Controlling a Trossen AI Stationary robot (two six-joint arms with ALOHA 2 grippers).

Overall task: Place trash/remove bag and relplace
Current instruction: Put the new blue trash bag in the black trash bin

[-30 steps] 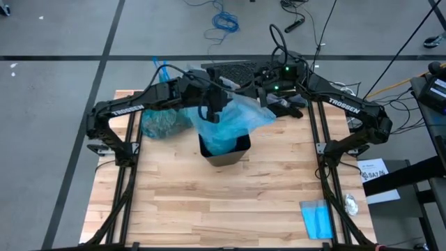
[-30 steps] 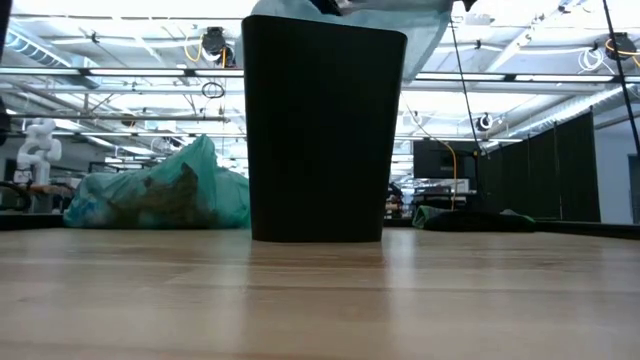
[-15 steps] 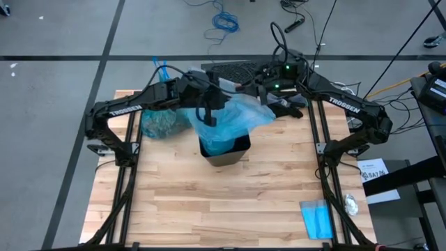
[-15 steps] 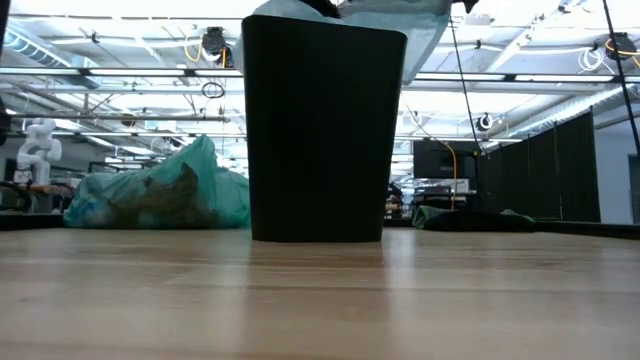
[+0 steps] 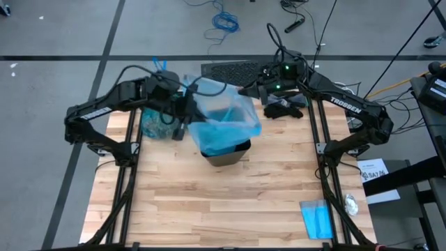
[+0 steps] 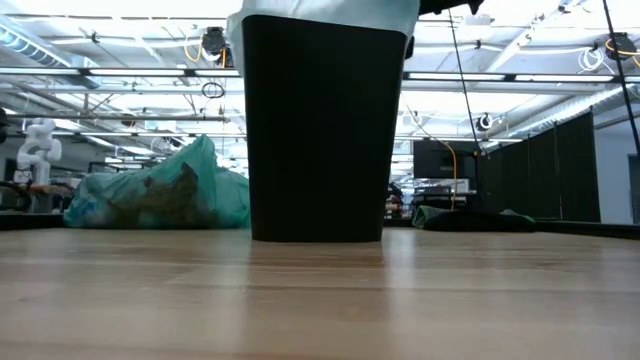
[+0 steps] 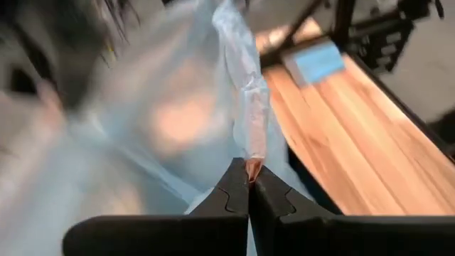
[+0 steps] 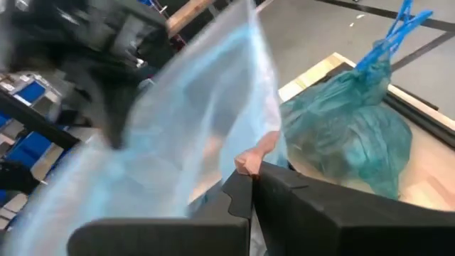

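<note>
A pale sky-blue plastic liner [image 5: 224, 120] is stretched wide over the mouth of the small black bin [image 6: 323, 130] standing mid-table. The left gripper [image 7: 249, 186] is clamped on its edge on one side, the right gripper [image 8: 253, 183] pinched on the opposite edge, both arms held above the bin. The filled, tied teal-green bag [image 5: 157, 121] lies on the wooden table [image 5: 230, 202] beside the bin, under the left arm

Pale blue bag [image 5: 221, 118] stretching over the black bin [image 5: 226, 155] mouth, left gripper [image 5: 182, 113] and right gripper [image 5: 245, 90] flanking it, tied teal bag [image 5: 157, 123] crowding the bin's left, near boards [image 5: 230, 202] lying open, blue packet [image 5: 319, 217] sitting at the near right corner.
</note>
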